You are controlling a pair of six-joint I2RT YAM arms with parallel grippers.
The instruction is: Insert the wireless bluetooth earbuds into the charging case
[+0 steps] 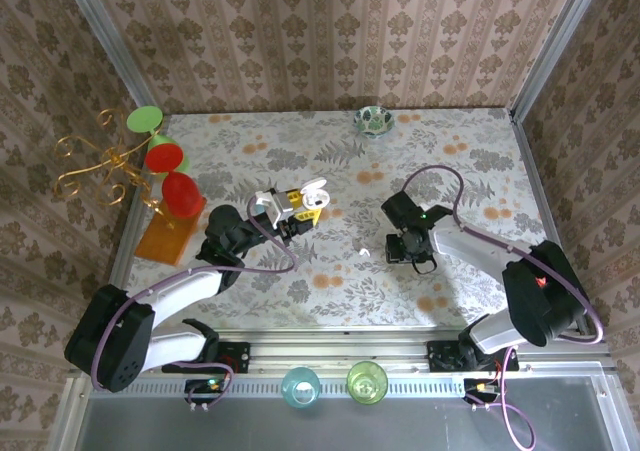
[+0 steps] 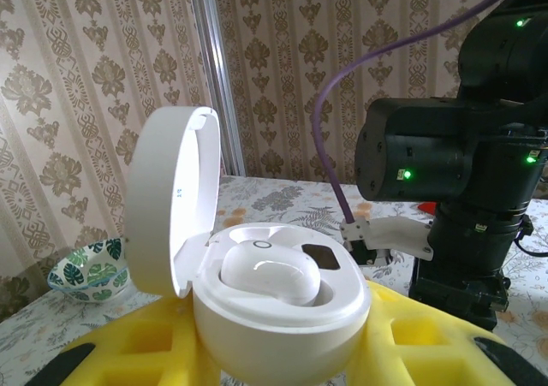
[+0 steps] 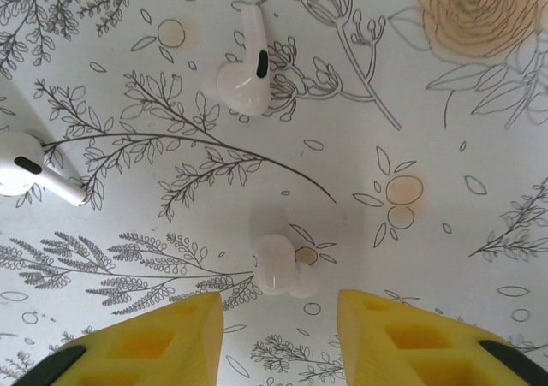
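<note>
The floral-patterned counter [image 1: 330, 301] carries everything; the left arm [image 1: 170, 291] reaches in from the near left corner and the right arm [image 1: 480, 246] from the near right, their heads well apart over the middle of the cloth; the left claw [image 2: 282, 352] is clamped on the white charging case [image 2: 282, 317], a yellow finger on each side of its base, and the case sits upright with its lid [image 2: 171, 206] swung open and standing on the left in the left wrist view; one white seated earbud [image 2: 270, 270] rests in a well of the case; the right claw [image 3: 278, 326] points down at the counter with its yellow fingers apart and nothing gripped; a stemless earbud [image 3: 278, 266] lies on the cloth just ahead of the gap between those fingers, touching neither; two stemmed earbuds lie farther off, one [image 3: 244, 69] beyond it and one [image 3: 30, 172] to the left.
</note>
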